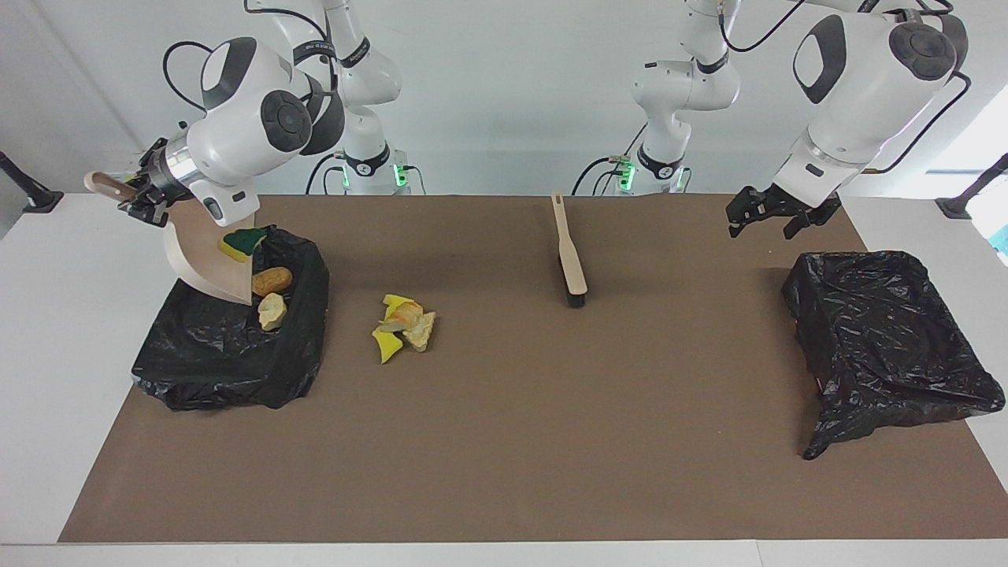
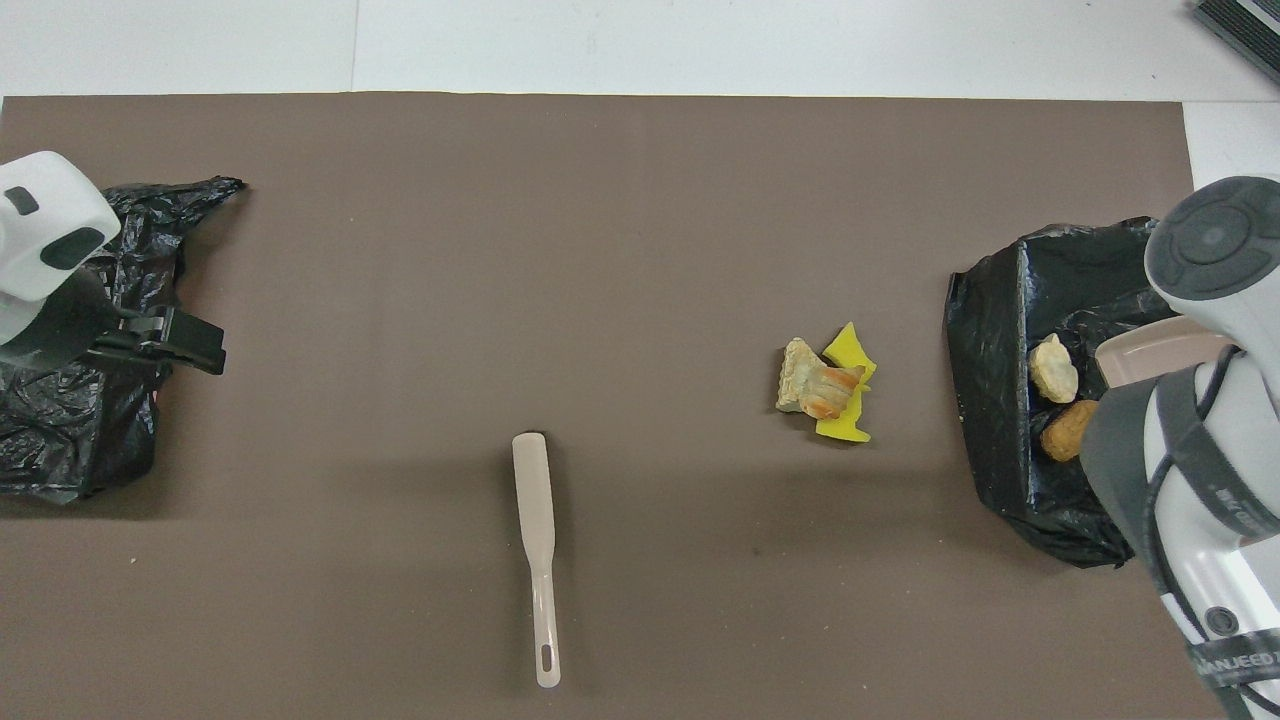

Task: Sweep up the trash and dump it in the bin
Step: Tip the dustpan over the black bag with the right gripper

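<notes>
My right gripper (image 1: 142, 198) is shut on the handle of the beige dustpan (image 1: 206, 264), which tilts steeply over the black-lined bin (image 1: 228, 370) at the right arm's end of the table. A green-faced yellow sponge (image 1: 241, 241) lies on the pan's lower part. Two bread-like lumps (image 1: 272, 280) (image 1: 272, 310) lie in the bin, also visible from overhead (image 2: 1053, 368) (image 2: 1063, 430). A pile of trash (image 1: 404, 323) (image 2: 825, 385) sits on the mat beside the bin. My left gripper (image 1: 761, 228) (image 2: 195, 345) hangs open and empty in the air.
The beige brush (image 1: 568, 253) (image 2: 535, 520) lies on the brown mat near the middle, handle toward the robots. A second black-lined bin (image 1: 882, 339) (image 2: 60, 440) stands at the left arm's end, with the left gripper over its edge.
</notes>
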`<state>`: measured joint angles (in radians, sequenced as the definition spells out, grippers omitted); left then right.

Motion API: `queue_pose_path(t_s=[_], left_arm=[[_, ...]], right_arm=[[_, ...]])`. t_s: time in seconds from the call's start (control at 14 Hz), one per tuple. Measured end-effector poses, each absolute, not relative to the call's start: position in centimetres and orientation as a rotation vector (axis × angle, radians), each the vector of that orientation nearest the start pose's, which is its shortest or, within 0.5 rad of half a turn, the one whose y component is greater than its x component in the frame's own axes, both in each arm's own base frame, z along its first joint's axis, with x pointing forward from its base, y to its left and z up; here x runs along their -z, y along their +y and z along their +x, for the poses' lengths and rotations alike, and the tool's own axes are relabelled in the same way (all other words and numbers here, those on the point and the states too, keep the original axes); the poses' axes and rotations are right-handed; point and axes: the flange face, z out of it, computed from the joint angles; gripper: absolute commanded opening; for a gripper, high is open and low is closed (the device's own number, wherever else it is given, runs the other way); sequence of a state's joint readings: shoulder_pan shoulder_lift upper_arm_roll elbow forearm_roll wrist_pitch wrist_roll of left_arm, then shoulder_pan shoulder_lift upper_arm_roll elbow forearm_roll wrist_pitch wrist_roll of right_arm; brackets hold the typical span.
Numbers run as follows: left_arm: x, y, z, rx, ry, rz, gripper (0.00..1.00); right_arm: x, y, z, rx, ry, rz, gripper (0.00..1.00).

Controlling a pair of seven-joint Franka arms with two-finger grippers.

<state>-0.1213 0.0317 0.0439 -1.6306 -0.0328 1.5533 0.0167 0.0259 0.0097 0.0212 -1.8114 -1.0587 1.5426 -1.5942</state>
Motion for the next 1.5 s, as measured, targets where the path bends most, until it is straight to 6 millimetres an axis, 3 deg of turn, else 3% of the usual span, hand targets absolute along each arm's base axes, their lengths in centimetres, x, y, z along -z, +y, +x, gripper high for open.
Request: queue_pose_path(t_s=[0.14, 0.36, 0.57, 0.86, 1.21, 1.36, 1.5], left_arm=[[-58.1, -3.7, 56.3, -0.160, 0.156, -3.163, 1.00], [-58.6, -3.7, 56.4, -0.141, 0.169, -3.164, 1.00], [-60.0, -3.6, 56.2, -0.100, 0.168, -3.166, 1.00], [-60.6, -2.7, 55.9, -0.091, 0.145, -3.168, 1.00], [-60.6, -2.7, 55.8, -0.094, 0.146, -3.168, 1.00], [-60.5, -2.7, 55.8, -0.095, 0.146, -3.168, 1.00], [-60.5, -2.8, 55.8, -0.095, 0.146, -3.168, 1.00]], right_arm=[[-55.7, -7.9, 55.3, 1.211, 1.748, 1.406, 0.00], [-53.2, -7.1, 55.1, 1.252, 1.714, 1.359, 0.00], [-52.1, -6.6, 54.8, 1.248, 1.694, 1.366, 0.00], [-52.2, -6.4, 54.9, 1.235, 1.589, 1.353, 0.00], [-51.4, -2.9, 53.5, 1.226, 1.399, 1.428, 0.00], [-51.9, -1.5, 52.7, 1.245, 1.345, 1.439, 0.00], [-53.9, 0.6, 52.0, 1.244, 1.303, 1.458, 0.00]])
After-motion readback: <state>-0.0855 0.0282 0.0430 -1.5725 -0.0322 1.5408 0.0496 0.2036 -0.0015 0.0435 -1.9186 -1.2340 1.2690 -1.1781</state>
